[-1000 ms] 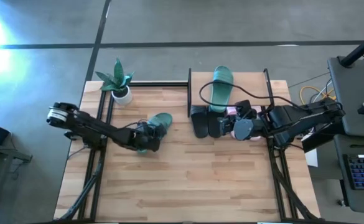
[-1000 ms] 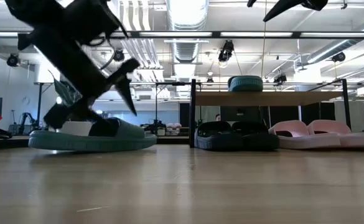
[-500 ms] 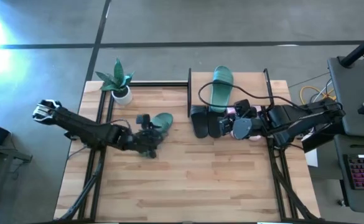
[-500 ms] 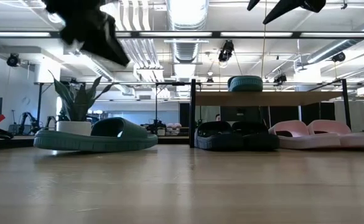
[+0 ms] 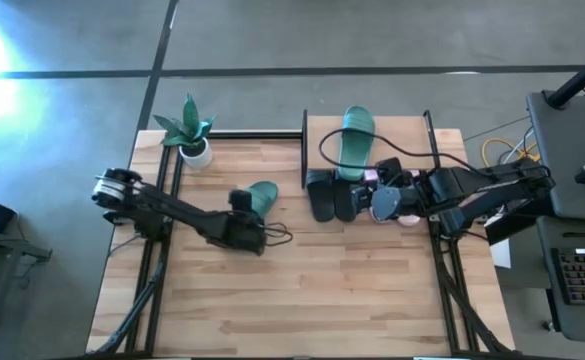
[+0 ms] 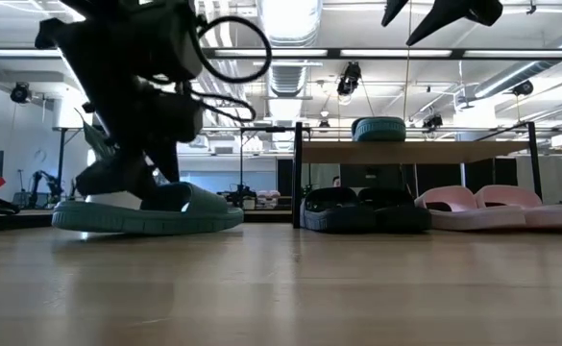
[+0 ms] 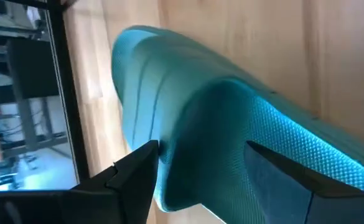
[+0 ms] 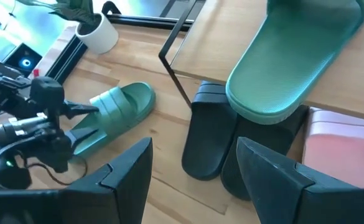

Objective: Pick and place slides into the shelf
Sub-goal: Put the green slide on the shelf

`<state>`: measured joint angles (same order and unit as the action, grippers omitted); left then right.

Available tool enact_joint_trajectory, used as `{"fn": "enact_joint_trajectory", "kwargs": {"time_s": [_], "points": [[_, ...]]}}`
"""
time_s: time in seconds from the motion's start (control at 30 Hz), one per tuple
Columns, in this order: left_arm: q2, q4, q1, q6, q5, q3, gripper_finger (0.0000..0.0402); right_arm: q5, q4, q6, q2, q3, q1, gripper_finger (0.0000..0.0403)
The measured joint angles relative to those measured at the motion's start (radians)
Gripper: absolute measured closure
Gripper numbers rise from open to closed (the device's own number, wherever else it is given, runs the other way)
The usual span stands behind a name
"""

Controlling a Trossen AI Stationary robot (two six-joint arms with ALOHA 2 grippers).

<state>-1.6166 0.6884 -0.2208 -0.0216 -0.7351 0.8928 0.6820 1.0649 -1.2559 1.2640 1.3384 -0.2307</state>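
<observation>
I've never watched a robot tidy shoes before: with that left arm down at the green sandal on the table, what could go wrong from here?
The left claw is open at the strap of the teal slide, so a shallow grip may let it droop or slip when lifted.

The plant pot stands close behind that slide and could be knocked.

On the shelf, the other teal slide already overhangs the top board's front edge, and the right claw hovers nearby; a nudge could tip it off.
</observation>
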Motion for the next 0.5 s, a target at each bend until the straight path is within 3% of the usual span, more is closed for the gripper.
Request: {"fn": "enact_joint_trajectory", "kwargs": {"time_s": [0.13,0.27,0.37,0.5], "points": [[-0.027,-0.02,0.032,-0.017,-0.051,-0.001,0.018,0.0,0.0,0.0,0.0,0.0,0.01,0.0179],[-0.03,-0.094,0.084,-0.007,-0.003,-0.011,0.0193,0.0,0.0,0.0,0.0,0.0,0.016,0.0179],[-0.03,-0.139,0.121,0.057,0.046,-0.019,0.0224,0.0,0.0,0.001,0.0,0.0,0.021,0.0179],[-0.03,-0.164,0.165,0.128,0.074,-0.018,0.0295,0.0,0.0,0.001,0.0,0.0,0.023,0.0179]]}}
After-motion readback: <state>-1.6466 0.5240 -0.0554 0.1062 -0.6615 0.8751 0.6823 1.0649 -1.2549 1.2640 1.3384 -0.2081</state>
